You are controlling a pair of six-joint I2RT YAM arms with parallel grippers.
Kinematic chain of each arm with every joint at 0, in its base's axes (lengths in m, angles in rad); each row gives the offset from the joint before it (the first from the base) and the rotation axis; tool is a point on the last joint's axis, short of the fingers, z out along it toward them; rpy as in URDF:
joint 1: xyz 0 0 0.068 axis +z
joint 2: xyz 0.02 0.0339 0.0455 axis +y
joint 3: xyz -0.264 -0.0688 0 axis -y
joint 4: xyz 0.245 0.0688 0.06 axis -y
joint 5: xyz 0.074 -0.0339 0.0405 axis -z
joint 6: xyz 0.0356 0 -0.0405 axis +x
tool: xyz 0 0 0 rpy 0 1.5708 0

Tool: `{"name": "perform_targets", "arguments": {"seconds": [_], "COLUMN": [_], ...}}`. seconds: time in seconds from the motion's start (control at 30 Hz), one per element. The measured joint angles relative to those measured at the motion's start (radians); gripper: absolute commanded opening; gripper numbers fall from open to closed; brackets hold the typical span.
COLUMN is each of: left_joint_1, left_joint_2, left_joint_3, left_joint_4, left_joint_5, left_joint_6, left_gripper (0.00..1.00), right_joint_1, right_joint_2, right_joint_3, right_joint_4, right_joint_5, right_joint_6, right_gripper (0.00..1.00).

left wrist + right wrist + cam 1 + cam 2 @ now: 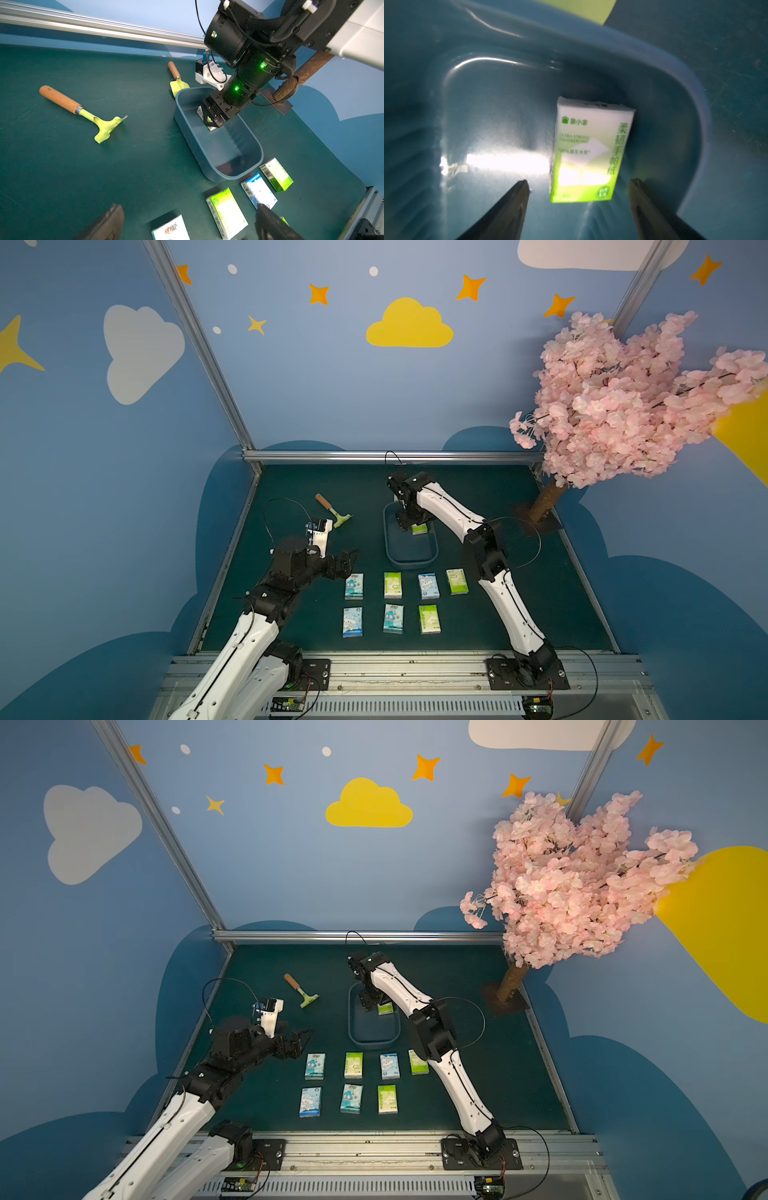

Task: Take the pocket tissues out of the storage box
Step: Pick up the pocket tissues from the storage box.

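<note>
The storage box [411, 562] is a slate-blue tray in mid-table, in both top views [374, 1042]. One pale green packet of pocket tissues [587, 153] lies flat on its floor near the far end [419, 529]. My right gripper [580, 181] reaches down into the box, open, its fingers either side of the packet's near end with gaps on both sides. Several more pocket tissues [392, 585], blue and green, lie in two rows on the mat in front of the box. My left gripper [347, 562] hovers open beside the rows' left end, holding nothing [190, 209].
A yellow-green toy rake [334, 512] with a wooden handle lies left of the box. A toy trowel [178, 85] rests against the box's far end. A pink blossom tree [548, 502] stands at the back right corner. An aluminium rail [395, 456] borders the back.
</note>
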Motion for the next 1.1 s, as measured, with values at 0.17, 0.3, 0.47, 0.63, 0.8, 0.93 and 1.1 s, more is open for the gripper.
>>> {"name": "perform_targets", "arguments": {"seconds": [0.17, 0.3, 0.47, 0.63, 0.8, 0.93, 1.1], "left_joint_1": [0.0, 0.0, 0.0, 0.0, 0.0, 0.0, 0.0], "left_joint_2": [0.003, 0.01, 0.024, 0.041, 0.061, 0.081, 0.102], "left_joint_3": [0.0, 0.0, 0.0, 0.0, 0.0, 0.0, 0.002], "left_joint_4": [0.0, 0.0, 0.0, 0.001, 0.005, 0.016, 0.027], "left_joint_5": [-0.001, -0.002, -0.004, -0.004, -0.004, -0.004, -0.004], "left_joint_6": [-0.003, -0.004, -0.005, -0.014, -0.017, -0.018, -0.018], "left_gripper": [1.0, 1.0, 1.0, 1.0, 1.0, 1.0, 1.0], "right_joint_1": [-0.003, -0.005, -0.004, -0.005, -0.01, -0.017, -0.025], "right_joint_2": [0.02, 0.023, 0.023, 0.021, 0.018, 0.018, 0.018], "right_joint_3": [0.0, 0.002, 0.004, 0.0, -0.021, -0.021, -0.021], "right_joint_4": [0.013, 0.019, 0.037, 0.043, 0.049, 0.056, 0.071], "right_joint_5": [-0.005, -0.036, -0.09, -0.071, -0.051, -0.057, -0.081], "right_joint_6": [-0.006, -0.008, -0.011, -0.009, -0.002, 0.001, 0.006], "right_gripper": [0.78, 0.71, 0.71, 0.78, 0.81, 0.81, 0.79]}}
